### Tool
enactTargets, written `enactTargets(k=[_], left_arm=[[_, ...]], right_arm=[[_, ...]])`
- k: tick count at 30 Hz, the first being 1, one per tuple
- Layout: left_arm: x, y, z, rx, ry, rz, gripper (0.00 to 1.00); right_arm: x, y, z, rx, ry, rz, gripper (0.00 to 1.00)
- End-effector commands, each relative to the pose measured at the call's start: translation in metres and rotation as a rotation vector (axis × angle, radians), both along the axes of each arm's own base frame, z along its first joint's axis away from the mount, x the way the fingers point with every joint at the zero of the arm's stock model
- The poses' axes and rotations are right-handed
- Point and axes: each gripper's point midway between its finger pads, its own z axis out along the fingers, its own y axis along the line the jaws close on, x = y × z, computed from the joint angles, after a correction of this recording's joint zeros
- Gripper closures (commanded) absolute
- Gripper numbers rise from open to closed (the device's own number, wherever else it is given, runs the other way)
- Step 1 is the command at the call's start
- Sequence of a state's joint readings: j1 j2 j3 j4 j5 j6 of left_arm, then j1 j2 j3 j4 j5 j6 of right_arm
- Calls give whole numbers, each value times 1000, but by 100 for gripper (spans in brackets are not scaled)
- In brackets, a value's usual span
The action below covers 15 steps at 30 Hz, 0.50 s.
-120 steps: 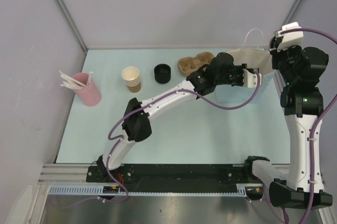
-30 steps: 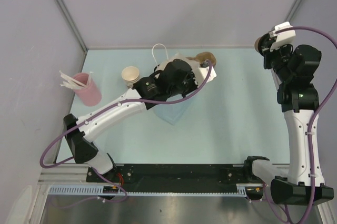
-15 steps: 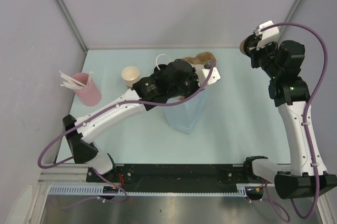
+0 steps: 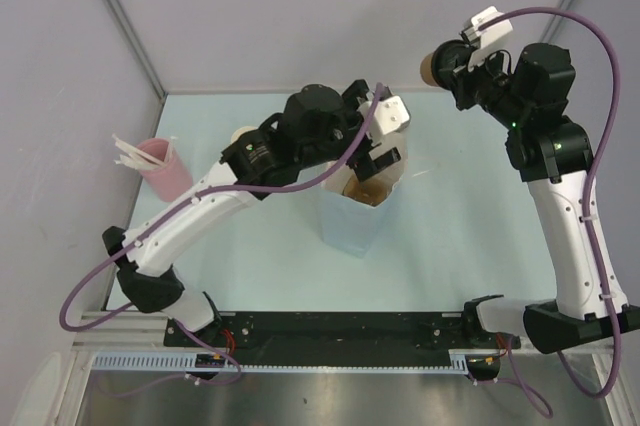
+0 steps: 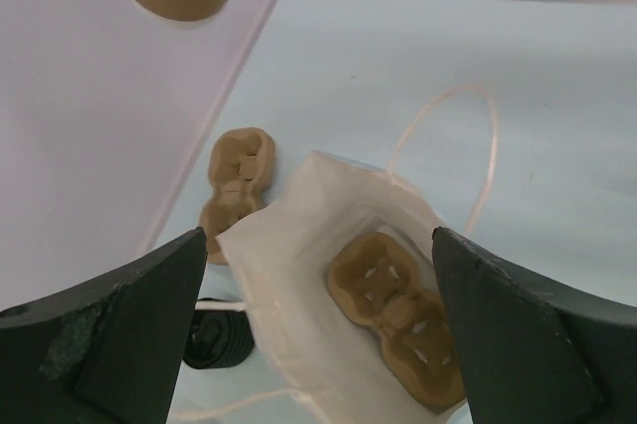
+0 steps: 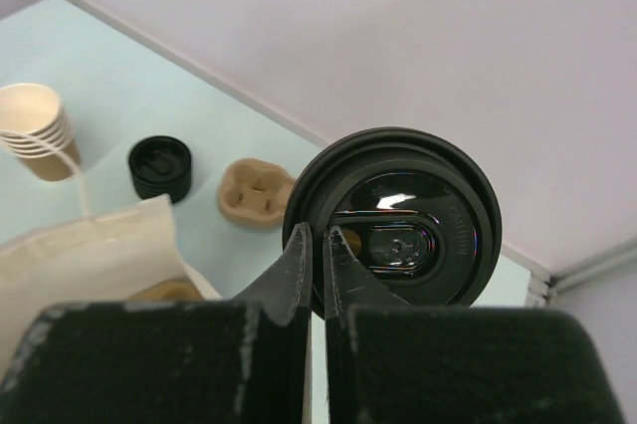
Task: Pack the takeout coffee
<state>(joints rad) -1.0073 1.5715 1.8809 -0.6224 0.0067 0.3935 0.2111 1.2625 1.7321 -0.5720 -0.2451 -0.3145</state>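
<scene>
Release of the white bag (image 4: 352, 231) by the left gripper (image 5: 317, 235).
Its jaws have just sprung wide above the bag, which now stands upright on the surface (image 4: 470, 246) with a pulp carrier (image 5: 398, 310) inside. The right gripper (image 6: 320, 245), pinched on the lid rim, holds the takeout coffee (image 6: 398, 235) aloft at far right; lowering it in appears next.

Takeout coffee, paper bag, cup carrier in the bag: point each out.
takeout coffee (image 6: 408, 215), right wrist view, black lid top.
paper bag (image 5: 284, 280), left wrist view, inner wall.
cup carrier (image 5: 398, 310), left wrist view, its middle.
</scene>
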Motion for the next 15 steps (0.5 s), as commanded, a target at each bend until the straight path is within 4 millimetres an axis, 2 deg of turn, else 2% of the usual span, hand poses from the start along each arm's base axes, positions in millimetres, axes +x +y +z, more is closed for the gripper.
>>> enactTargets(k=[1, 2, 4, 5, 6, 7, 8, 9, 10, 14, 15], left_arm=[[20, 48, 59, -116, -89, 117, 0], [22, 60, 62, -127, -92, 141, 0], [42, 87, 65, -141, -112, 217, 0], [48, 94, 54, -128, -98, 240, 0], [56, 117, 60, -148, -116, 289, 0], [61, 126, 60, -163, -118, 311, 0], [64, 132, 43, -155, -87, 317, 0], [68, 149, 43, -165, -90, 353, 0], [72, 155, 25, -148, -65, 369, 0], [80, 183, 5, -184, -32, 429, 0], [79, 183, 0, -189, -22, 419, 0]], right_arm=[[-21, 24, 23, 15, -9, 96, 100], [-25, 32, 25, 19, -6, 128, 100], [-32, 44, 25, 24, 18, 187, 100], [-35, 49, 25, 24, 29, 208, 100], [-40, 58, 20, 20, 53, 243, 100], [-42, 64, 19, 19, 63, 267, 100], [-43, 70, 14, 15, 82, 284, 100], [-47, 79, 9, 10, 102, 314, 100], [-49, 83, 6, 9, 111, 330, 100], [-56, 102, -7, -5, 166, 393, 100], [-56, 104, -9, -10, 173, 398, 100]])
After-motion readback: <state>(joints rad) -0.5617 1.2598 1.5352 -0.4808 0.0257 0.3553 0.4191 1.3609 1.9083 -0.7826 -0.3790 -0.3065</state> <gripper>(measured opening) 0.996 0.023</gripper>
